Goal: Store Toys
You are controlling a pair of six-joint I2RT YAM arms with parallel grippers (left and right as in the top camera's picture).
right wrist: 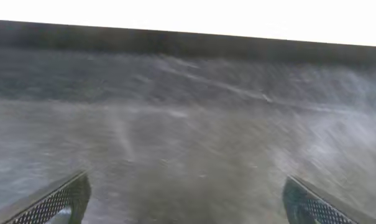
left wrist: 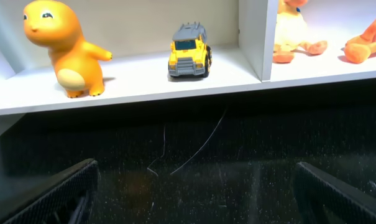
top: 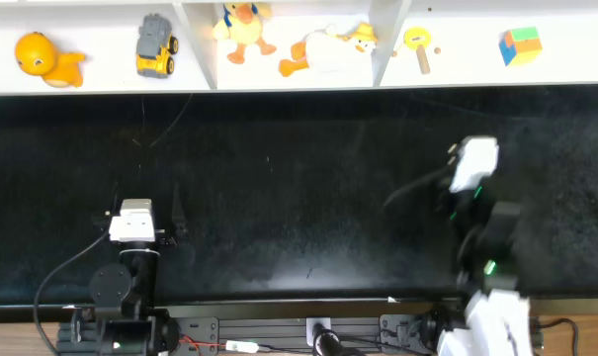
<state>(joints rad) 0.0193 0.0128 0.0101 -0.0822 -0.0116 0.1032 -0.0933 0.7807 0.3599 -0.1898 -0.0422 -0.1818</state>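
A black mat (top: pixel 299 198) covers the work surface. A white shelf (top: pixel 279 83) with upright dividers runs along its far edge. The toys are all in the shelf:
- An orange figure (top: pixel 47 59) and a yellow truck (top: pixel 156 45) share one compartment.
- A plush duck (top: pixel 244 28) and a lying plush (top: pixel 326 51) share the next.
- A wooden rattle (top: pixel 417 44) and a colour cube (top: pixel 520 45) stand farther along.

The left gripper (left wrist: pixel 194 190) is well above the mat, fingers spread wide and holding nothing. The yellow truck is straight ahead of the gap between the fingers and well apart from them. The orange figure is ahead and beyond the robot's-left finger. A divider (left wrist: pixel 250 34) separates the truck from the plush duck. The right gripper (right wrist: pixel 186 202) is also spread wide and empty, well above the mat, with the shelf front ahead of its fingers.

Judgement: storage appears complete, so the step in hand is most likely clearing the arms.

To do this well:
1. Keep both pairs of fingers open.
2. Draw each arm straight back from the shelf. Do not sweep sideways near the front lip.
3. Avoid knocking the shelf. The truck stands on wheels near the lip and would probably roll.
4. Confirm that every toy sits fully behind the lip.
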